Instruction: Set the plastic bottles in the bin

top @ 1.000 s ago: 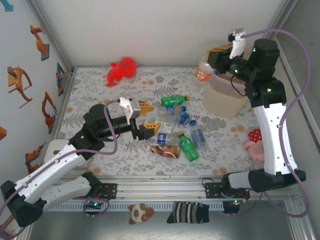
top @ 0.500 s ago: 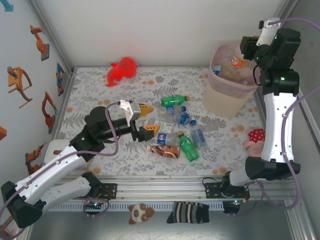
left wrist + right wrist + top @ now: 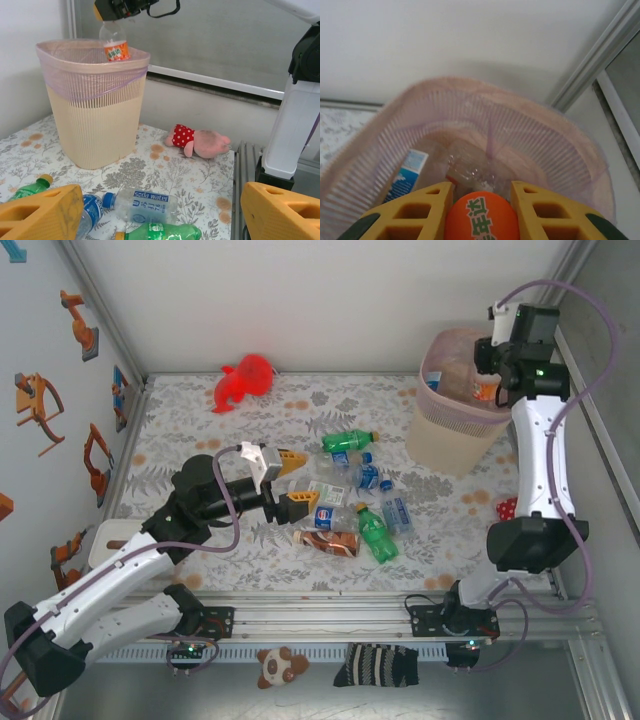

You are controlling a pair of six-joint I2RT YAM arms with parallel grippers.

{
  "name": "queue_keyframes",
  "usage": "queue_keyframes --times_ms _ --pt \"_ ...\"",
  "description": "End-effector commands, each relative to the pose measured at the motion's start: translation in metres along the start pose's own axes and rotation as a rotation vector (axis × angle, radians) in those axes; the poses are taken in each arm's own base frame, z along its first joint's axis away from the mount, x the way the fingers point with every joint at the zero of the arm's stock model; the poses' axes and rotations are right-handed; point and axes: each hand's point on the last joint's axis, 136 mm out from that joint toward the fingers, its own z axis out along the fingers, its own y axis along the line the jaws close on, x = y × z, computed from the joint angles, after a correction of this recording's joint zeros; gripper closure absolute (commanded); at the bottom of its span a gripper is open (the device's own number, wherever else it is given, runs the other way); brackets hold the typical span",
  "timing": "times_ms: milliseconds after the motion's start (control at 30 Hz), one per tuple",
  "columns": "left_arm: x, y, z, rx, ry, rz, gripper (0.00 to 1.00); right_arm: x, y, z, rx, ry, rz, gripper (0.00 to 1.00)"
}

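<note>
Right fingers [image 3: 481,192]: closed on the orange-label bottle [image 3: 480,220], pinching it by its cap and neck.
Held bottle, place: over the mouth of the bin [image 3: 95,125], with its lower end dipping behind the pinkish rim. From overhead it sits toward the mouth's 3 o'clock side.
Held bottle, axis: near upright, long axis pointing down into the bin, hanging at 6 o'clock from the fingers.
Bin, place: far right corner of the counter [image 3: 180,440], about 1 o'clock from the arm bases.
Inside bin: a blue-label bottle [image 3: 410,172] leans on the wall at 9 o'clock, with clear plastic beside it.
Left fingers [image 3: 302,477]: spread wide, holding nothing, well above the counter.
Loose bottles [image 3: 355,495]: clustered mid-counter, just off the left fingertips at 3 o'clock. The left arm is much the nearer to them.
Reading: the drop likely needs only the right fingers parting. The line down falls inside the rim, but close to its 3 o'clock wall, so the bottle may clip it.
</note>
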Motion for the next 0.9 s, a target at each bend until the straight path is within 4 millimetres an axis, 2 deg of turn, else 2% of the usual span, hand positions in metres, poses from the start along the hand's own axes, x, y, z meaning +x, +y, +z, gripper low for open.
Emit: queue_keyframes --times_ms 0,233,467,733,867 --pt "-0.005 -0.003 -0.001 0.024 -0.027 0.004 0.18 0.029 -0.007 0.017 0.038 0.093 -0.054 0.88" --pt "-0.006 -0.002 0.0 0.025 -0.028 0.001 0.18 0.084 -0.003 0.051 0.041 0.232 -0.106 0.87" --pt "-0.004 -0.002 -0.001 0.024 -0.027 -0.016 0.18 0.12 0.002 0.076 0.032 0.319 -0.119 0.84" --pt "-0.006 -0.001 -0.006 0.003 -0.042 -0.017 0.18 0.142 0.009 0.086 0.004 0.39 -0.082 0.76" --pt "-0.006 0.0 -0.007 0.0 -0.051 -0.025 0.18 0.146 0.009 0.085 0.008 0.405 -0.051 0.67"
